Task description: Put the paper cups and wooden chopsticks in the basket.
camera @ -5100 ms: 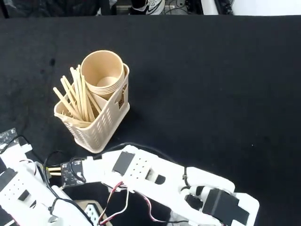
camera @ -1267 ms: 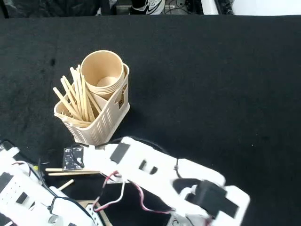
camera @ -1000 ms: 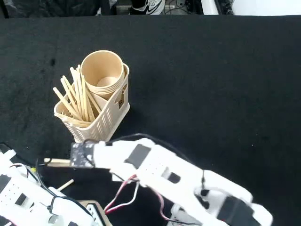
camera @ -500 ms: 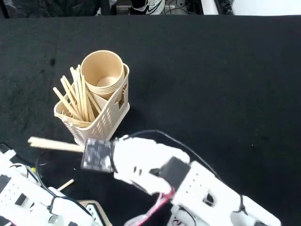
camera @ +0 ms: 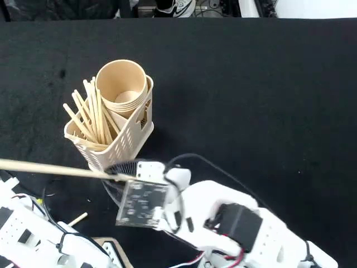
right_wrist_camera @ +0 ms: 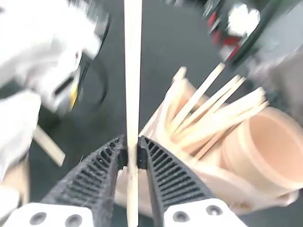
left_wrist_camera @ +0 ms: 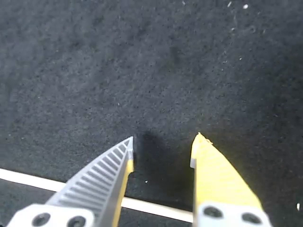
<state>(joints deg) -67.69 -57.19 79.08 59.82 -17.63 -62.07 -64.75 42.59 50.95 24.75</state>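
Presently the right end effector (right_wrist_camera: 133, 144) grips a chopstick (camera: 56, 168) crosswise beside the basket (camera: 125, 142).

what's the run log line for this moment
right gripper: shut on chopstick, near basket | left gripper: open over table | basket: paper cups and chopsticks inside

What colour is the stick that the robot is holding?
Light tan wood. The chopstick shows best in the right wrist view.

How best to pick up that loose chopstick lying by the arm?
Likely from straight above, pinching across the loose chopstick at its free end: it lies flat on the table, thin, its other end close to an arm.
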